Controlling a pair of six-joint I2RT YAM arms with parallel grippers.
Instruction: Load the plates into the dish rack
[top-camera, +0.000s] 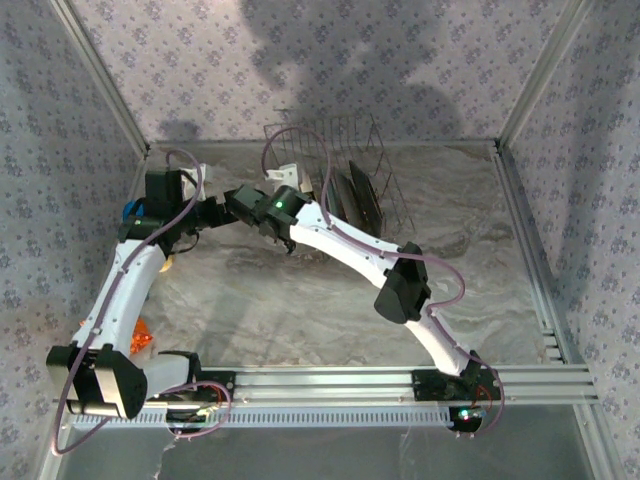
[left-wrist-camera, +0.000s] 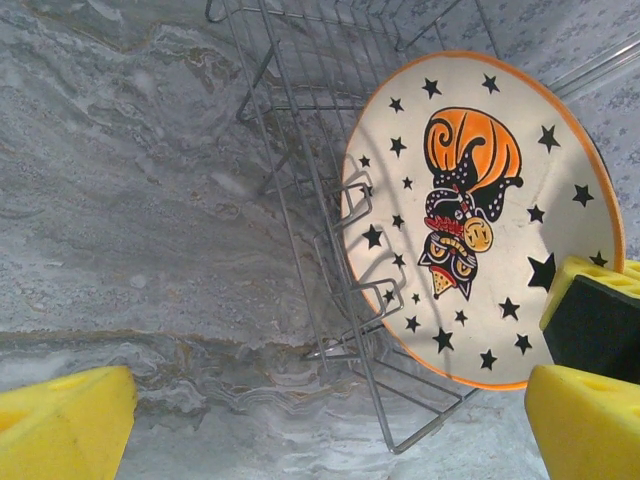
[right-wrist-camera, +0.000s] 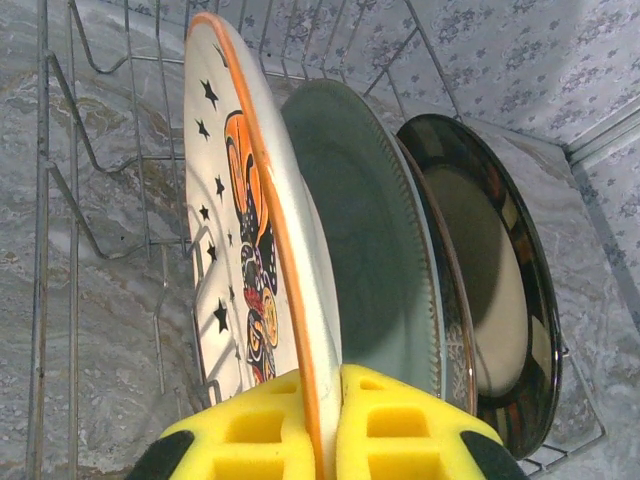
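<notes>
The grey marbled table (top-camera: 300, 310) carries the dish rack (top-camera: 345, 150) near its far edge.

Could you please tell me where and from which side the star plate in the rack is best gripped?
Probably by its rim, edge-on, one finger on each face, as the right gripper does. The star plate stands on edge in the rack, prongs before its front and the green plate close behind, leaving the rim free.

The left arm (top-camera: 125, 290) and right arm (top-camera: 345, 245) have glossy white links joined by chunky black joint housings, with thin mauve cables (top-camera: 291, 129) looping along them. A green light (top-camera: 279, 206) glows on each wrist. The left tool (left-wrist-camera: 330, 405) and right tool (right-wrist-camera: 325, 435) carry yellow foam fingers (right-wrist-camera: 400, 430); the right pair has rectangular recesses.
</notes>
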